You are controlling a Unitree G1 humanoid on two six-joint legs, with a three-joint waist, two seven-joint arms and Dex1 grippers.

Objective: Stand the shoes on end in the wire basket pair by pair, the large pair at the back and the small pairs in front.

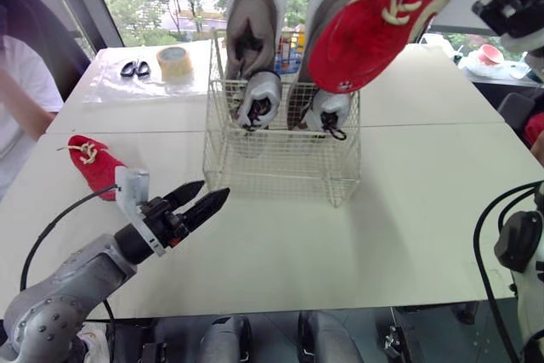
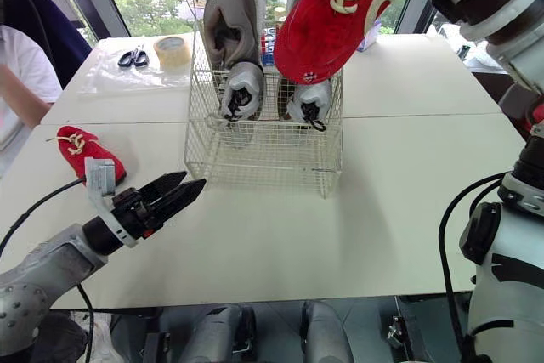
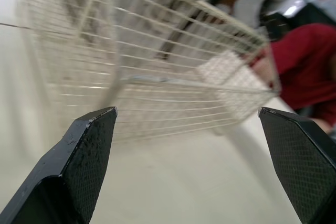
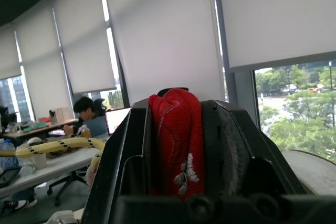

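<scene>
Two red shoes were outside the wire basket; one red shoe hung high above the basket's right side, clenched at its heel end by the right tool; the second red shoe lay on the bench well to the robot's left of the basket.

The large grey pair stood on end at the back of the basket, with the small grey pair just in front of it; free room appeared to lie along the front wall.

The step in hand looked like setting the held shoe into that front room. To do it well, the right tool would need to bring the shoe forward of the grey pairs, turn it closer to upright with the toe down, and lower it inside the rim without brushing the tall shoes; it should sit to one side so its mate can stand beside it; the grip should let go only once the toe rests on the basket floor and the shoe leans on wire or a neighbour.

The held shoe's long axis ran on a slant; the toe was lowest, pointing down towards the basket, the heel highest, the laces on its upper side. The lying shoe's long axis slanted across the bench; I could not tell which end was its toe.

The left tool was released, fingers spread, over the bench between the lying shoe and the basket, holding nothing.
</scene>
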